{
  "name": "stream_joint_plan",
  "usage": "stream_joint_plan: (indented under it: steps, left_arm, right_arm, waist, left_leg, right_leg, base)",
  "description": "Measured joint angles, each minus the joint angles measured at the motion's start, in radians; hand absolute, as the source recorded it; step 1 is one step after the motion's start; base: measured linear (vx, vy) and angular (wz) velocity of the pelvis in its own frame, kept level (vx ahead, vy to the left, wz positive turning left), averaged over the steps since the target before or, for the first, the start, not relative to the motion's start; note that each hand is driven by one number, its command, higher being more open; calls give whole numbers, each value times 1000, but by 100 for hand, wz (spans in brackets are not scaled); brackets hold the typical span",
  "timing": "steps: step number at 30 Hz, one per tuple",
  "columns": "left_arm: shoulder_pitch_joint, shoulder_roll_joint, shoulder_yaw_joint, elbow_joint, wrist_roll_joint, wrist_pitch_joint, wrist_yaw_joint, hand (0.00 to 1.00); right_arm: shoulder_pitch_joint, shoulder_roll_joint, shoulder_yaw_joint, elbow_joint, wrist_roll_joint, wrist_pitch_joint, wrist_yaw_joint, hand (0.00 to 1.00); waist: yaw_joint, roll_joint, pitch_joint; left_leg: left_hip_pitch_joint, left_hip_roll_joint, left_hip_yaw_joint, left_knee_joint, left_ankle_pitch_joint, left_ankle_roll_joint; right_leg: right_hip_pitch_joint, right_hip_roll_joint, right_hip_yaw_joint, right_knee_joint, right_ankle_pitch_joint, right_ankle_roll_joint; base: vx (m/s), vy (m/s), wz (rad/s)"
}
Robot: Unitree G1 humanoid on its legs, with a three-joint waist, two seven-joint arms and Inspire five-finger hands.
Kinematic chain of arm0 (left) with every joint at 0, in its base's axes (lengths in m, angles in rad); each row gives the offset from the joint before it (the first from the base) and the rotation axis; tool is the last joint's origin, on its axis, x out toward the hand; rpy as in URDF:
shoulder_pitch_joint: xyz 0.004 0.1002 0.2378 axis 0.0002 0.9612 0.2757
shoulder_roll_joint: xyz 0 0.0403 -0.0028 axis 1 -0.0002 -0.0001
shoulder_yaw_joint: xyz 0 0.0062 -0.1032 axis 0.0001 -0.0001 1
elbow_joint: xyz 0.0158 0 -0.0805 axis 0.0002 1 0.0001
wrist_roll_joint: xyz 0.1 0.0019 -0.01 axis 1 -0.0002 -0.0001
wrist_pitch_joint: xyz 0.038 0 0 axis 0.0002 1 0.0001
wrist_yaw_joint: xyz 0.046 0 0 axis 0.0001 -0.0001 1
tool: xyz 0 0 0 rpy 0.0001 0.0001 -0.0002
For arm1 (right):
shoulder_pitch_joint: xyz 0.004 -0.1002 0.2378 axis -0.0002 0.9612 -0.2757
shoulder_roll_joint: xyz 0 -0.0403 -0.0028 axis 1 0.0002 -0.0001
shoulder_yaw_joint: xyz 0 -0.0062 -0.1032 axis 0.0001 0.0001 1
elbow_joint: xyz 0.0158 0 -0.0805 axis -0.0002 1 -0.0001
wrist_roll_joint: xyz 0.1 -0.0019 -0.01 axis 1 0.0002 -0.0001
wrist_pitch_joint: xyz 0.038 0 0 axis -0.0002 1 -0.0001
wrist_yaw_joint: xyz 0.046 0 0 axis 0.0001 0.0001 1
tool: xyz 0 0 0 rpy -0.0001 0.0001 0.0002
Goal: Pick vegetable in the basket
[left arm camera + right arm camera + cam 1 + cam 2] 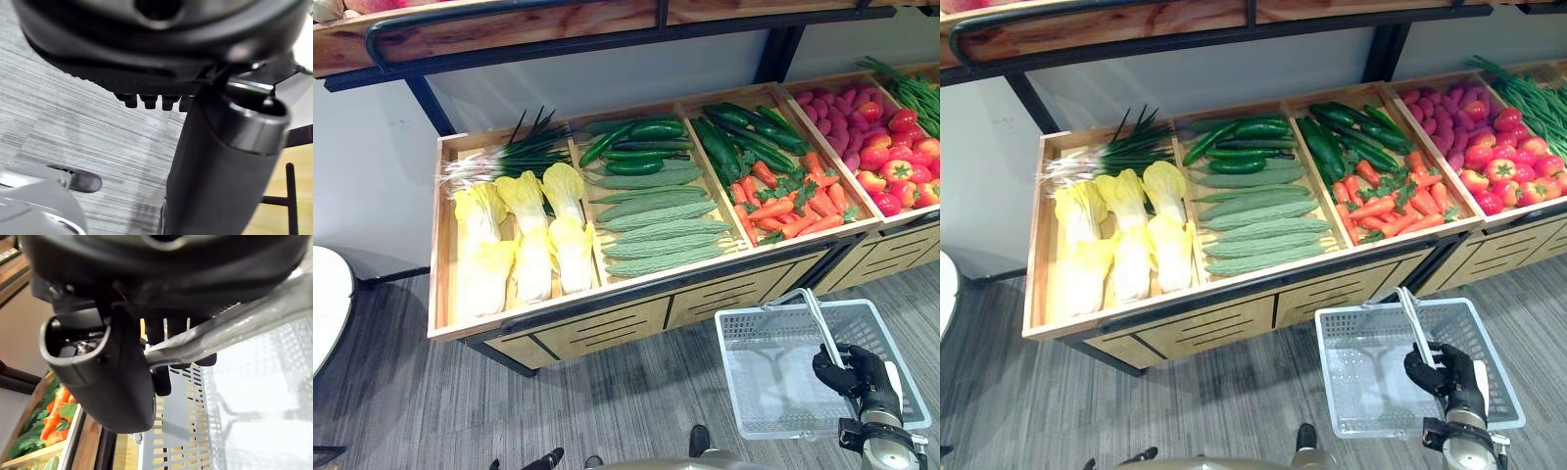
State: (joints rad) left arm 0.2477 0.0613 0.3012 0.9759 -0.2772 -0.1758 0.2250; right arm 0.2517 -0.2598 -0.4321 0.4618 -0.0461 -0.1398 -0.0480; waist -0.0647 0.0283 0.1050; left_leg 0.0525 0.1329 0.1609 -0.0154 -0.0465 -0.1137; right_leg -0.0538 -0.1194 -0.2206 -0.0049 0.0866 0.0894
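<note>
**Basket in hand, vegetables not yet picked**

My right hand (854, 378) curls round the handle (814, 318) of the empty grey basket (781, 312), which hangs below the carrots (793, 208). The cucumbers (632, 149) lie in their crate, well apart from it. They are probably firm, light and smooth, so I would grasp one mid-length. The left hand (215, 166) holds nothing; I cannot tell how its fingers are set.

Display stand (441, 245) compartments, left to right: scallions (514, 152) behind cabbages (524, 235); cucumbers (631, 147) behind bitter gourds (656, 230); carrots (793, 206); tomatoes (901, 166). Before the stand, rightward: basket (754, 338), handle in right hand (852, 377).
</note>
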Motion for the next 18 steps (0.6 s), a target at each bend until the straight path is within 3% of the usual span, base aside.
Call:
stream_joint_plan:
  steps: [5,9,15,18]
  left_arm:
    - [-30,13,44,-81,-79,-2,23,100]
    - [-40,12,108,-163,-239,-14,80,100]
    - [-41,10,166,-284,-236,-87,237,100]
    - [-42,11,188,-335,-211,-110,274,100]
  right_arm:
    - [-18,31,0,109,4,0,-30,0]
    - [-20,75,-58,204,10,0,-73,0]
    - [28,112,-101,235,9,0,-139,0]
    - [38,123,-102,255,5,0,-148,0]
  waist:
    - [6,-13,2]
    - [14,-13,-1]
    - [39,-20,-18]
    - [44,-29,-33]
  left_leg:
    - [3,-1,-1,1,-2,0]
    - [22,2,-10,1,-5,3]
    - [27,1,-7,-2,-10,7]
    - [32,-3,-6,-5,-9,8]
  right_leg:
    - [7,-2,-5,2,-4,0]
    - [30,-6,-25,17,-24,3]
    - [42,-15,-42,18,-27,7]
    - [58,-24,-57,15,-30,12]
  base:
    - [14,15,3]
    - [-29,9,10]
    - [-7,10,6]
    - [23,29,16]
